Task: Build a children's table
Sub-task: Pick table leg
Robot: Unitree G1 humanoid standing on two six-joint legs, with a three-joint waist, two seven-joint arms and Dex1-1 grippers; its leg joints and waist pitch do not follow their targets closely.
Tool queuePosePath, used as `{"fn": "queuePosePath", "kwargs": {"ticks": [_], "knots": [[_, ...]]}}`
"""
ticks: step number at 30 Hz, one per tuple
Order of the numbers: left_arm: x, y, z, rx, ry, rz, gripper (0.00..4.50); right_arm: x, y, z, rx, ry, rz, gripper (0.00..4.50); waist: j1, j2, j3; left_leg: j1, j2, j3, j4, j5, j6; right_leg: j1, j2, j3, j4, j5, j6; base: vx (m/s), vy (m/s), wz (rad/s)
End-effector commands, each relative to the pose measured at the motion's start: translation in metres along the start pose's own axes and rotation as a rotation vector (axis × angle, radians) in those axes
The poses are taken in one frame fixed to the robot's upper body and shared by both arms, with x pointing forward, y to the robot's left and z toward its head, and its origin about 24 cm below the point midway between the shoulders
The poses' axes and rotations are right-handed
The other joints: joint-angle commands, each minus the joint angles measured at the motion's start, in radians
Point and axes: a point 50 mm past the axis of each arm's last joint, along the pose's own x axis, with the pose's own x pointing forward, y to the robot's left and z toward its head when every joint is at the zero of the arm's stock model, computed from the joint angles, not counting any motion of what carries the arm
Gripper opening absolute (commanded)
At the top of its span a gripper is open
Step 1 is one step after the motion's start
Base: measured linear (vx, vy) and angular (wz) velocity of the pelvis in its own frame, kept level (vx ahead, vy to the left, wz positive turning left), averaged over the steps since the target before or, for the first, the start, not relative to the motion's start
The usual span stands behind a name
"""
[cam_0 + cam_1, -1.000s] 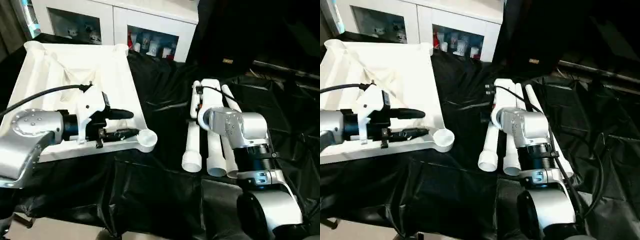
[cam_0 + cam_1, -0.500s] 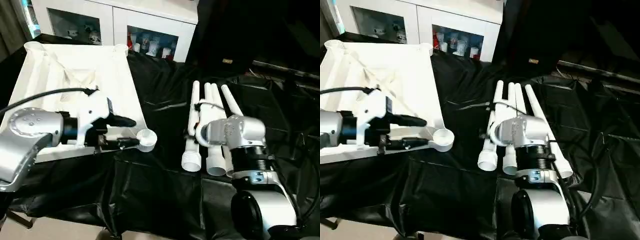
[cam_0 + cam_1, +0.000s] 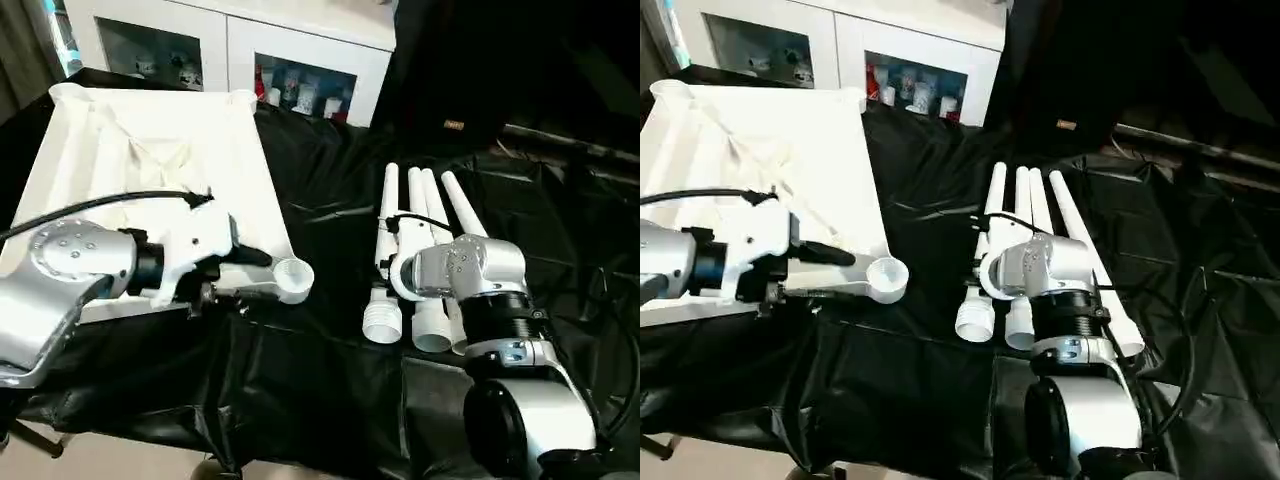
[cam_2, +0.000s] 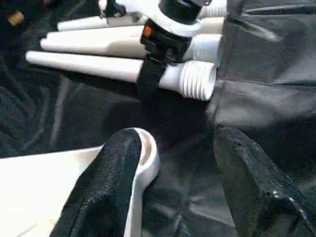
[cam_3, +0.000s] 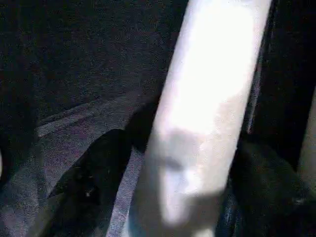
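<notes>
Four legs (image 3: 415, 250) lie beside the tabletop (image 3: 150, 170); left gripper (image 4: 173, 182) spread, right gripper (image 5: 163, 197) straddling one.

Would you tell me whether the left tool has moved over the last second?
Yes: the left tool slid toward the tabletop's near corner socket.

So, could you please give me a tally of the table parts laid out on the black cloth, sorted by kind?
Table top, ribbed underside up: 1
Tube legs, lying side by side: 4
Total: 5 parts
</notes>
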Motion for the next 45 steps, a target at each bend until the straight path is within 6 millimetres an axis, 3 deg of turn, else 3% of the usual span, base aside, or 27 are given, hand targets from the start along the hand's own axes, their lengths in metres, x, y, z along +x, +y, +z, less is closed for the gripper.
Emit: {"fn": "queuePosePath", "kwargs": {"ticks": [1,5,6,13,17,19,20,21,22,24,25,26,27,28,29,30,31,33,35,39,45], "knots": [[0.004,0.000,0.001,0.016,0.008,-0.013,3.06,0.004,-0.010,-0.005,0.028,0.033,-0.017,2.91,-0.003,0.030,-0.057,0.026,0.052,-0.016,-0.078,-0.134,-0.150,0.027,-0.083,0.050,-0.063,-0.068,-0.088,0.000,0.000,0.00],[0.004,0.001,0.001,0.009,0.007,-0.006,3.28,0.005,-0.012,-0.006,0.034,0.035,-0.015,2.58,-0.003,0.030,-0.057,0.028,0.053,-0.017,-0.079,-0.150,-0.152,0.024,-0.083,0.050,-0.065,-0.086,-0.089,0.000,0.000,0.00],[0.005,0.002,0.001,0.021,0.000,0.017,3.39,0.006,-0.013,-0.007,0.038,0.035,-0.015,2.51,-0.004,0.025,-0.057,0.028,0.054,-0.017,-0.080,-0.153,-0.153,0.023,-0.082,0.049,-0.066,-0.088,-0.089,0.000,0.000,0.00],[0.009,0.007,0.002,0.011,-0.062,0.119,3.89,0.006,-0.014,-0.003,0.052,0.018,-0.007,1.97,-0.003,0.021,-0.060,0.027,0.055,-0.018,-0.078,-0.154,-0.146,0.024,-0.083,0.049,-0.064,-0.088,-0.096,0.000,0.000,0.00],[0.012,0.007,0.006,-0.042,-0.144,0.120,4.27,0.004,-0.014,0.002,0.068,0.000,0.008,1.88,-0.003,0.018,-0.060,0.025,0.053,-0.017,-0.077,-0.143,-0.140,0.026,-0.082,0.048,-0.064,-0.072,-0.103,0.000,0.000,0.00],[0.015,0.009,0.007,-0.066,-0.172,0.139,4.40,0.002,-0.012,0.006,0.082,-0.031,0.024,1.87,-0.005,0.023,-0.060,0.024,0.053,-0.017,-0.077,-0.150,-0.141,0.026,-0.081,0.049,-0.066,-0.070,-0.102,0.000,0.000,0.00],[0.018,0.012,0.008,-0.085,-0.196,0.164,4.46,0.001,-0.010,0.012,0.093,-0.091,0.050,1.87,-0.002,0.024,-0.061,0.026,0.053,-0.017,-0.076,-0.153,-0.141,0.025,-0.082,0.049,-0.066,-0.071,-0.102,0.000,0.000,0.00],[0.026,0.022,0.008,-0.179,-0.233,0.209,4.49,-0.009,-0.004,0.034,0.113,-0.338,0.146,1.87,0.000,0.022,-0.062,0.024,0.055,-0.015,-0.075,-0.162,-0.138,0.025,-0.087,0.050,-0.066,-0.072,-0.105,0.000,0.000,0.00],[0.027,0.024,0.007,-0.195,-0.234,0.215,4.50,-0.011,-0.003,0.037,0.107,-0.375,0.162,1.87,0.001,0.017,-0.062,0.026,0.055,-0.012,-0.072,-0.174,-0.135,0.022,-0.088,0.051,-0.069,-0.080,-0.107,0.000,0.000,0.00],[0.032,0.031,0.006,-0.252,-0.236,0.240,4.50,-0.019,0.001,0.045,0.077,-0.474,0.233,1.86,0.001,0.018,-0.065,0.019,0.055,-0.019,-0.074,-0.133,-0.113,0.032,-0.086,0.048,-0.064,-0.054,-0.113,0.000,0.000,0.00],[0.032,0.031,0.006,-0.252,-0.236,0.240,4.50,-0.019,0.001,0.045,0.077,-0.474,0.233,1.86,0.000,0.016,-0.065,0.021,0.055,-0.017,-0.073,-0.126,-0.106,0.031,-0.083,0.048,-0.064,-0.037,-0.114,0.000,0.000,0.00],[0.037,0.041,0.006,-0.356,-0.280,0.292,4.50,-0.025,0.006,0.048,0.069,-0.500,0.339,1.86,-0.002,0.022,-0.064,0.021,0.054,-0.017,-0.073,-0.111,-0.100,0.032,-0.079,0.048,-0.060,-0.002,-0.119,0.000,0.000,0.00],[0.043,0.049,0.010,-0.465,-0.348,0.312,4.50,-0.032,0.010,0.051,0.053,-0.528,0.438,1.86,0.003,0.028,-0.068,0.028,0.053,-0.015,-0.068,-0.102,-0.092,0.031,-0.079,0.048,-0.061,0.041,-0.132,0.000,0.000,0.00],[0.046,0.051,0.012,-0.506,-0.378,0.315,4.50,-0.035,0.011,0.051,0.043,-0.537,0.472,1.86,0.002,0.024,-0.067,0.026,0.052,-0.013,-0.067,-0.105,-0.086,0.032,-0.077,0.048,-0.061,0.054,-0.140,0.000,0.000,0.00],[0.047,0.052,0.014,-0.525,-0.393,0.312,4.50,-0.036,0.011,0.051,0.039,-0.540,0.491,1.86,0.005,0.020,-0.068,0.018,0.053,-0.018,-0.069,-0.094,-0.075,0.041,-0.082,0.047,-0.062,0.065,-0.153,0.000,0.000,0.00],[0.051,0.057,0.022,-0.619,-0.460,0.291,4.50,-0.043,0.013,0.051,0.018,-0.557,0.585,1.86,0.005,0.016,-0.069,0.016,0.052,-0.016,-0.066,-0.086,-0.064,0.044,-0.083,0.047,-0.059,0.078,-0.168,0.000,0.000,0.00],[0.054,0.061,0.030,-0.685,-0.530,0.263,4.50,-0.049,0.014,0.051,0.004,-0.570,0.666,1.86,0.010,0.018,-0.069,0.019,0.053,-0.016,-0.064,-0.073,-0.053,0.045,-0.084,0.046,-0.061,0.100,-0.183,0.000,0.000,0.00],[0.057,0.064,0.041,-0.736,-0.610,0.215,4.50,-0.055,0.013,0.051,-0.027,-0.599,0.724,1.86,0.014,0.007,-0.068,0.016,0.053,-0.016,-0.063,-0.066,-0.035,0.047,-0.087,0.046,-0.063,0.097,-0.194,0.000,0.000,0.00],[0.059,0.067,0.054,-0.767,-0.686,0.151,4.50,-0.063,0.011,0.051,-0.064,-0.626,0.780,1.86,0.017,0.002,-0.066,0.015,0.053,-0.017,-0.064,-0.063,-0.024,0.049,-0.089,0.047,-0.068,0.067,-0.194,0.000,0.000,0.00],[0.067,0.069,0.081,-0.823,-0.796,0.039,4.50,-0.082,0.012,0.046,-0.149,-0.624,0.923,1.86,0.028,0.002,-0.063,0.017,0.057,-0.019,-0.063,-0.065,-0.011,0.048,-0.090,0.046,-0.073,0.033,-0.185,0.000,0.000,0.00],[0.080,0.063,0.090,-0.840,-0.749,-0.020,4.50,-0.092,0.011,0.041,-0.197,-0.624,1.019,1.86,0.032,0.002,-0.061,0.016,0.058,-0.020,-0.064,-0.078,-0.013,0.046,-0.091,0.046,-0.081,-0.029,-0.176,0.000,0.000,0.00]]}}
